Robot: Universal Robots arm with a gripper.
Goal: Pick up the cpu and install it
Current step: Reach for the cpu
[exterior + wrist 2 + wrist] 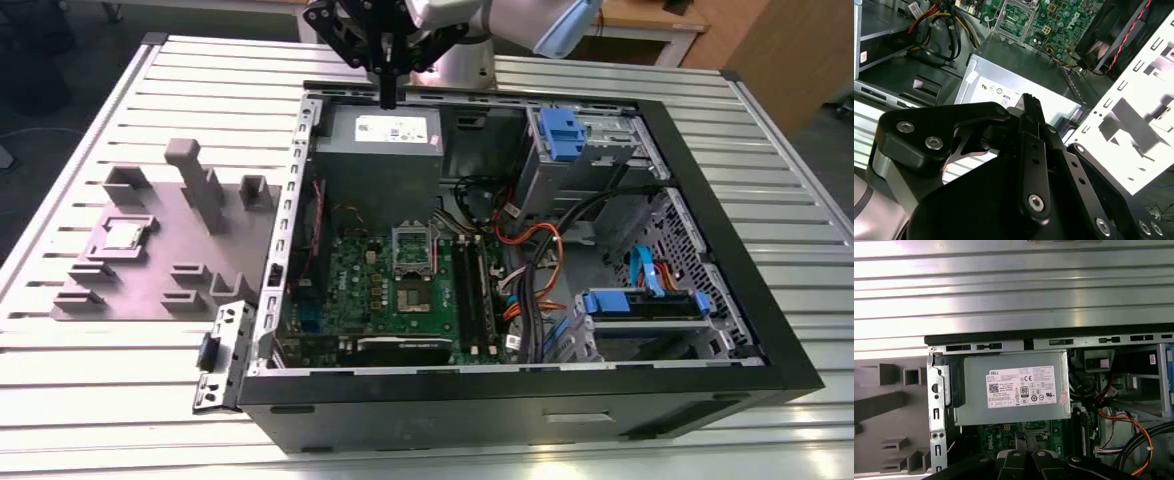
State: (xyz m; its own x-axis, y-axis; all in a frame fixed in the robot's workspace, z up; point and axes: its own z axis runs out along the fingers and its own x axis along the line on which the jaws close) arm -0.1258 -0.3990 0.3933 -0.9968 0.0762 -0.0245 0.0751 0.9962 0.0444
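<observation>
Pincer (388,98): black linkage fingers drawn together into one narrow bar, clenched on nothing. It hangs above the far edge of the open computer case (721,200), over the grey power supply (378,150). In the second wrist view the joined tip (1030,102) points toward that same labelled metal box (1019,75).

Just past the power supply, deeper in the case: green motherboard (354,275) with the rectangular metal socket frame (414,250) at its middle (frame looks open, bare inside). Dark memory sticks (474,290) stand just beside the socket, toward the exterior view's right. Orange and black cables (527,240) loop between the board and the drive bays. Blue plastic brackets mark the bays, one near the far wall (561,130), one near the front (641,300).

The cpu (123,235): small silver-grey square, lying flat in a recess of the grey plastic fixture (134,290), outside the case on the exterior view's left. It is well apart from the pincer and untouched.

The fixture carries several upright blocks and slots; its edge shows in the first wrist view too (884,405).

Case and fixture both sit on a ribbed aluminium counter (120,380).
</observation>
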